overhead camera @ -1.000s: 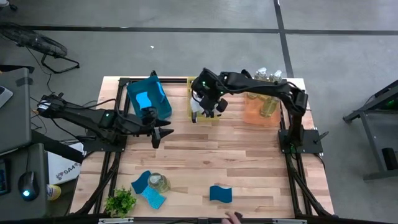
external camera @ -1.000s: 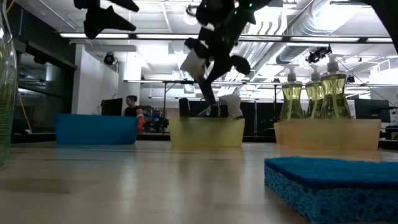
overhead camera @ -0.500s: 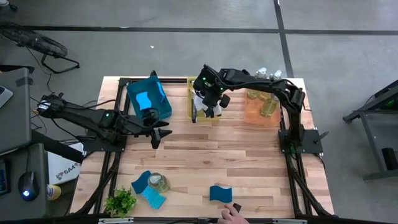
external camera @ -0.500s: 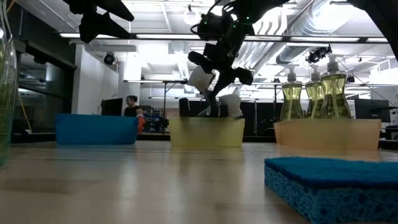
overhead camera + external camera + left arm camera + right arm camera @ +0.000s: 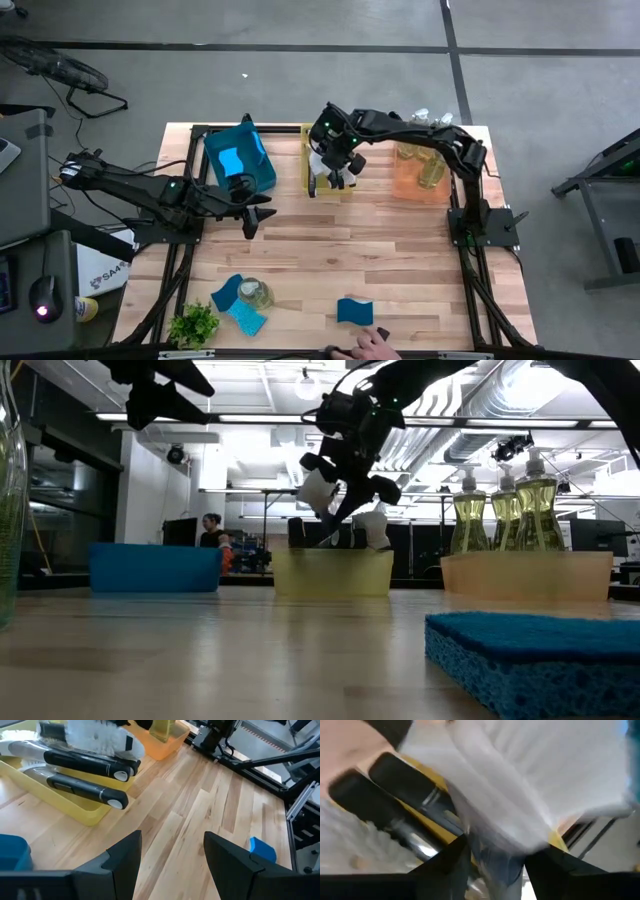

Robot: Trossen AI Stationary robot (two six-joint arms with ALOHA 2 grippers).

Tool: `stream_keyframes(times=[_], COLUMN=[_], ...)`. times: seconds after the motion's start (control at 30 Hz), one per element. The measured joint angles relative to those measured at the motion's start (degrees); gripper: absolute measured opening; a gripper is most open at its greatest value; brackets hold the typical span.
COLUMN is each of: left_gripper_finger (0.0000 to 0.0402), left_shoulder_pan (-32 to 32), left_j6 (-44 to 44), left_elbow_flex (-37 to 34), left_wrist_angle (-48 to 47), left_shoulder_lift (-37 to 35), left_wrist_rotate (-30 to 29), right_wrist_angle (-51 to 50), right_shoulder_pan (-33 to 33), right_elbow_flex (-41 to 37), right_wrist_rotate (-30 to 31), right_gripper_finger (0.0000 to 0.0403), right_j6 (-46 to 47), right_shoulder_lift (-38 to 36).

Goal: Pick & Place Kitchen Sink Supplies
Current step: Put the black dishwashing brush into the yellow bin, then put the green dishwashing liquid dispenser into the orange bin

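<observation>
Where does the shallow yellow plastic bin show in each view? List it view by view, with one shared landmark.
High view: yellow plastic bin at the table's far edge, centre, under the right gripper.
Low view: middle of the picture, at the far edge.
Left wrist view: at the picture's left side, holding black-handled dish brushes.
Right wrist view: yellow slivers only, behind a blurred brush.
Shared landmark: the orange bin of soap bottles beside it.

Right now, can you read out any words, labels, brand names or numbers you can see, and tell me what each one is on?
No text can be read in these views.
White bag or box beside the table's left edge: dark printing, too small to read.
Clear bottles in the orange bin: no readable label.
Dish brushes in the yellow bin: no marking visible.
</observation>
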Motion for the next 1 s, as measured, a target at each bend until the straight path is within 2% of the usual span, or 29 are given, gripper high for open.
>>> stream_keyframes(times=[0.3, 0.43, 0.6, 0.73, 0.83, 1.0], left_gripper_finger=[0.0211, 0.0211, 0.0211, 0.0211, 0.0211, 0.0211], left_shoulder_pan=[0.01, -0.01, -0.01, -0.01, -0.01, -0.01], left_j6=[-1.20, -1.20, -1.20, -1.22, -1.22, -1.20], left_elbow_flex=[0.00, 0.00, 0.00, 0.00, 0.00, 0.00], left_wrist_angle=[-0.01, 0.00, -0.02, 0.12, 0.03, -0.69], left_shoulder_lift=[0.00, 0.00, 0.00, 0.00, 0.00, -0.05], left_wrist_rotate=[0.17, 0.26, 0.32, 1.28, 1.50, 3.59], right_wrist_angle=[-2.96, -2.95, -2.17, -1.79, -1.83, -2.44], right_shoulder_pan=[0.04, 0.20, 0.54, 1.72, 3.21, 6.39], right_elbow_flex=[0.00, 0.00, 0.00, 0.00, 0.00, 0.01], right_wrist_rotate=[0.57, 4.44, 6.25, 6.69, 6.99, 6.94], right_gripper_finger=[0.0198, 0.0228, 0.0260, 0.0268, 0.0267, 0.0267], right_j6=[8.14, 10.67, 11.64, 13.42, 18.71, 33.00], right_shoulder_lift=[0.00, -0.14, -2.17, -4.77, -6.90, -11.01])
